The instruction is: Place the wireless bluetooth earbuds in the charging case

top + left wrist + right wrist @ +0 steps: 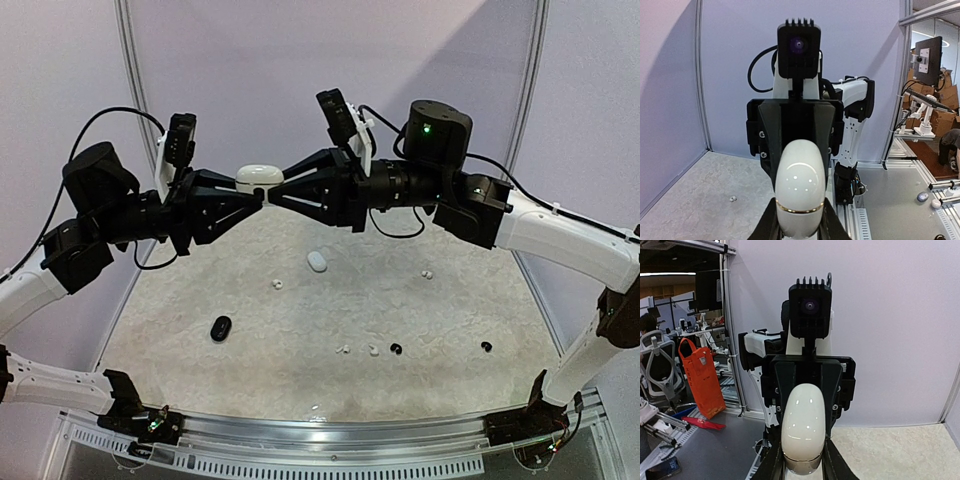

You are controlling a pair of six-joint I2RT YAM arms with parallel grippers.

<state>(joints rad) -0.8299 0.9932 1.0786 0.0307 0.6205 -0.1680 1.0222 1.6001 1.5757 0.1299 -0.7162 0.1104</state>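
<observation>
While both pincers clenched one white case (261,176) between them in mid-air, the left pincer (258,199) gripped one end and the right pincer (272,197) the other. Its lid looked shut along a gold seam. Opening it well would mean one side holding firm while the other pried at that seam. Well below both pincers, the earbuds (277,284) lay scattered on the worktop (180,300). No writing was legible.

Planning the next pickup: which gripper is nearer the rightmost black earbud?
Right, narrowly. The right gripper and left gripper meet on the white case; the black earbud lies rightward below.
</observation>
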